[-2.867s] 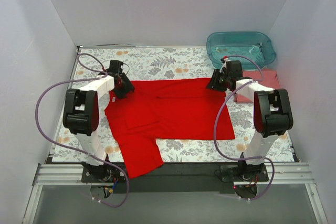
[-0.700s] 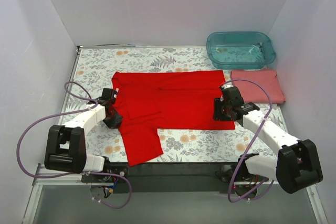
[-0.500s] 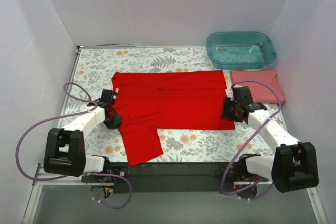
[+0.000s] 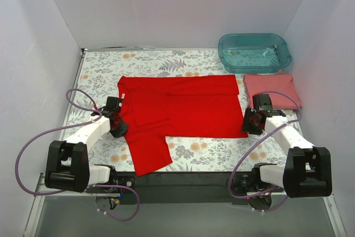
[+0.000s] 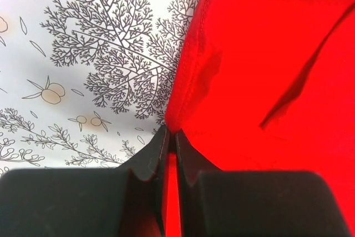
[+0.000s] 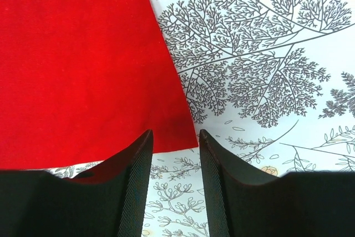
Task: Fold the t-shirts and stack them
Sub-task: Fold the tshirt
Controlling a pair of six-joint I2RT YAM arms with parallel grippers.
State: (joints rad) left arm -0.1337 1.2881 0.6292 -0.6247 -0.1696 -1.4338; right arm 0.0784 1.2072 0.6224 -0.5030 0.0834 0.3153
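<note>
Jaws of the left gripper (image 5: 171,137) are clenched on a pinch of hem at the edge of the bright red soft-cloth short-sleeved t-shirt (image 5: 266,81), on the side farthest from the translucent teal plastic tub (image 4: 254,54). Jaws of the right gripper (image 6: 175,137) are held apart. The red shirt's near corner on the tub side is straddled between them but not yet gripped.

The red shirt is spread flat on the flower-printed table cover (image 4: 161,62), nearer the arms than the tub and off to its left, with one sleeve trailing away from the tub. The salmon-pink t-shirt folded to a flat rectangle (image 4: 272,88) is laid just in front of the tub.

The red cloth is judged to be light, limp and easily creased. It is likely to sag wherever it is unsupported and to drag on the cover. A hold is best taken at hem edges and corners, both sides being raised together so that the fold line is kept straight.

Two t-shirts are counted, one spread and one folded. One tub and two grippers are also counted.
</note>
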